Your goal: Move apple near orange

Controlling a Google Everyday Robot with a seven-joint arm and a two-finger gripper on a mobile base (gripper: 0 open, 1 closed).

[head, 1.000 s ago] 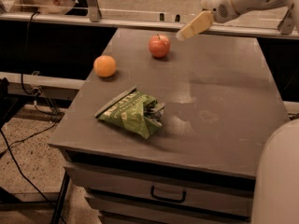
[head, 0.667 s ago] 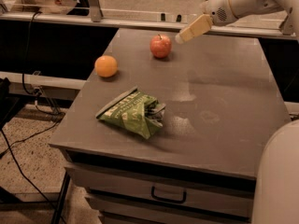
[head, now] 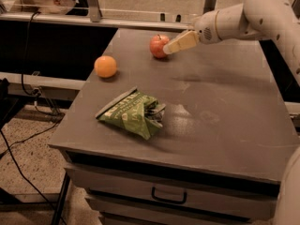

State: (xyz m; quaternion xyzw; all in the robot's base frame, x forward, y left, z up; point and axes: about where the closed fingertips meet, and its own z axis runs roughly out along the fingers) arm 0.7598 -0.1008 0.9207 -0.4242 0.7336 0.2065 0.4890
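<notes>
dark grey table [head: 225, 102] with drawers [head: 166, 196] under its front edge fills the camera view, with a rail and a dim floor behind it. the apple [head: 158, 46] sits near the far edge, left of the middle. the orange [head: 105, 66] lies nearer the left edge, a little closer to the camera, well apart from the apple with bare tabletop between them. a crumpled green bag [head: 131, 114] lies toward the front left, clear of both fruits.

the white arm [head: 253, 15] reaches in from the upper right, and the gripper [head: 169, 49] points leftward and slightly down at the apple. its tan tip is just beside the apple's right side, perhaps touching it; this side-on angle does not settle that. whether the gripper is spread or closed cannot be told either, and nothing shows it holding the fruit.

as a judgement, the task is in its early part. the approach to the apple looks nearly complete, but the apple is not yet lifted and rests on the table away from its goal. what is left is the grasp, the carry across the gap toward the left edge, and a gentle set-down close by the orange, which would likely roll if knocked.
</notes>
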